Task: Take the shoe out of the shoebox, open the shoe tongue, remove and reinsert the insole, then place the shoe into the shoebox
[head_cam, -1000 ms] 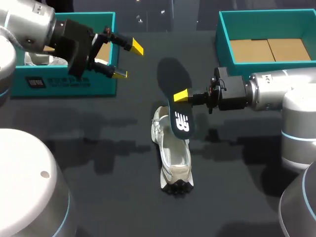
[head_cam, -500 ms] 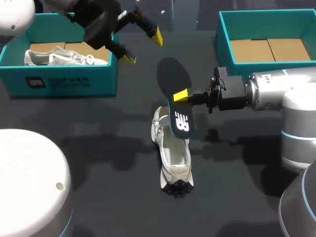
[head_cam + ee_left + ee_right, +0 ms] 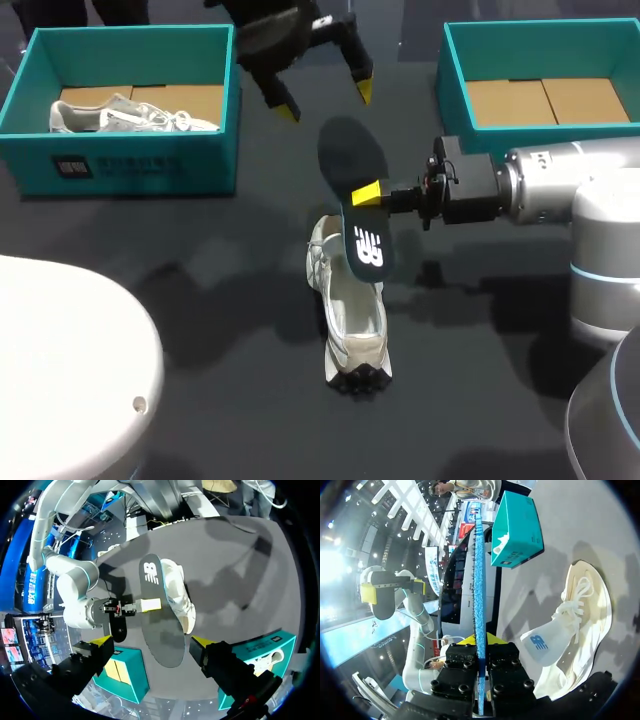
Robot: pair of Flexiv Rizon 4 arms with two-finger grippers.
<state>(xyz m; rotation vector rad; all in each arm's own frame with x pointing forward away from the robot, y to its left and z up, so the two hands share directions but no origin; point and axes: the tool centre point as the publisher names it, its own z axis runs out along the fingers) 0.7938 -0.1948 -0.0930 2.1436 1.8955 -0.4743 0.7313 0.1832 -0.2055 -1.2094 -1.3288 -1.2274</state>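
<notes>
A white shoe [image 3: 350, 310] lies on the dark table, heel toward me. Just above it, my right gripper [image 3: 367, 193] is shut on the middle of a dark insole [image 3: 345, 160], which it holds flat over the shoe's opening. The right wrist view shows that insole [image 3: 479, 590] edge-on between the fingers of the right gripper [image 3: 479, 641], with the shoe [image 3: 575, 630] beside it. My left gripper [image 3: 325, 100] hangs open beyond the insole's far end. Seen from the left wrist, the left gripper [image 3: 151, 641] has its jaws spread wide around the insole's tip [image 3: 160, 630] without touching it.
A teal shoebox [image 3: 130, 165] at the back left holds a second white shoe [image 3: 130, 115]. Another teal shoebox [image 3: 455, 90] at the back right shows only its cardboard floor. Both boxes appear in the left wrist view as the right box [image 3: 125, 672] and the left box [image 3: 265, 647].
My left arm has swung from over the left shoebox across to the back middle, ending open above the insole's far end. The right arm, insole and shoe have kept still.
</notes>
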